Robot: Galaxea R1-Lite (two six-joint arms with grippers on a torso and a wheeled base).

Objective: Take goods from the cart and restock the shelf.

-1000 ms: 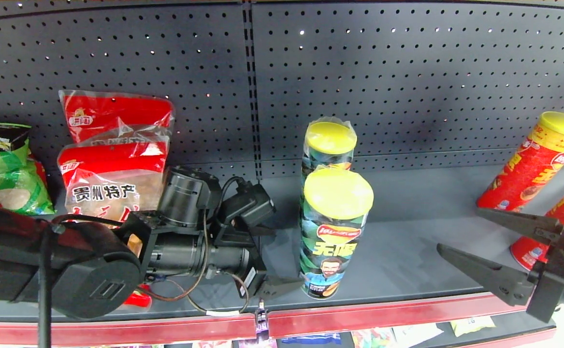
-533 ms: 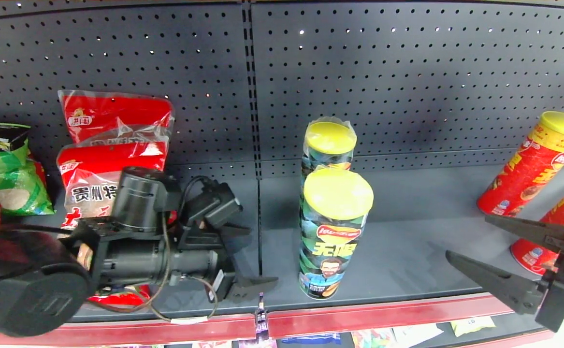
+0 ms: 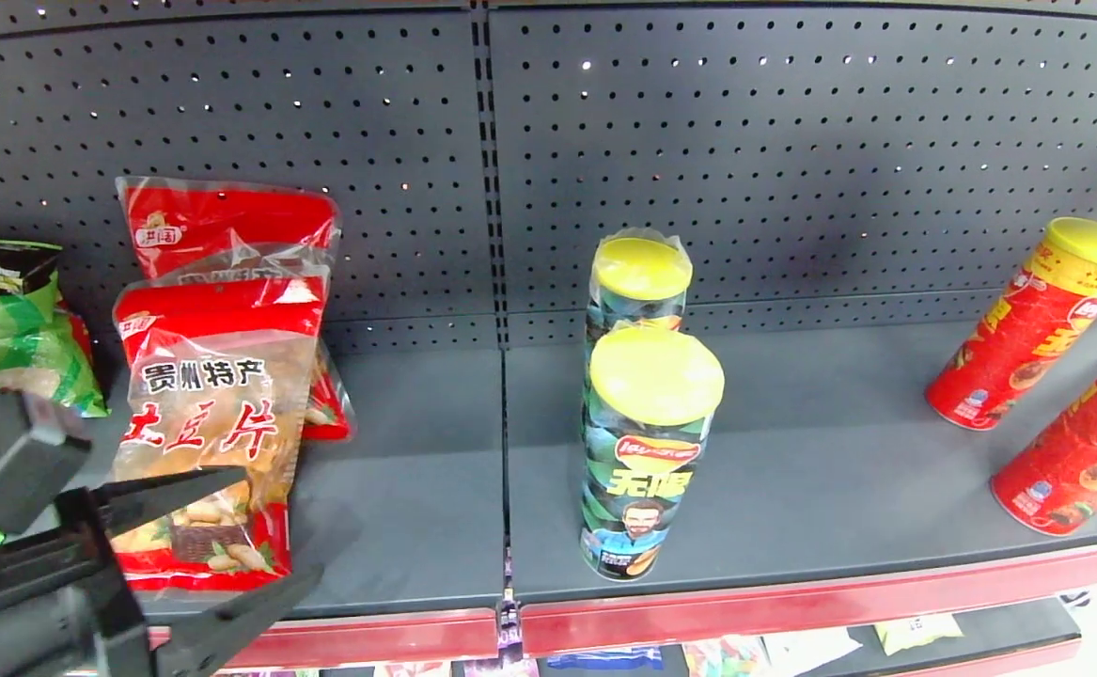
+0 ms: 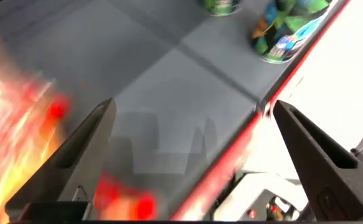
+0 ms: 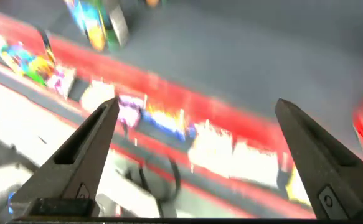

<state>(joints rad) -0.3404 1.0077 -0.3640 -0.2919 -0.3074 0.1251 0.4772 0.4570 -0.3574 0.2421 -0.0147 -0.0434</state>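
Shelf restocking scene, viewed from the robot's head camera. Goods are already set out along the grey shelf [image 3: 792, 489]. At the robot's left, a front red bag [image 3: 214, 414] is propped against a rear red bag [image 3: 219, 221], with green bags [image 3: 12, 348] beside them. Near the middle, a front green canister [image 3: 647, 461] is stood upright directly before a rear green canister [image 3: 640, 282], long axes vertical. At the right, two red canisters [image 3: 1027, 329] appear tilted.

The left tool [image 3: 275, 527] is seen at the lower left, its fingers spread wide and nothing held between them. It is positioned at the shelf's front edge, just before the front red bag. It is pointed toward the robot's right, across a bare stretch of shelf with the front green canister at its far end. The right tool [image 5: 197, 104] is likewise spread wide and empty, and is aimed at the red rail [image 5: 243, 118] along the shelf front, with coloured packets below it.

With both tools empty, the next item is judged to be owed from the cart. The bare stretch between the front red bag and the green canisters is nearer the left arm. The wider gap, between the green and red canisters, lies on the right arm's side. A canister would best be set down upright, as its neighbours are.
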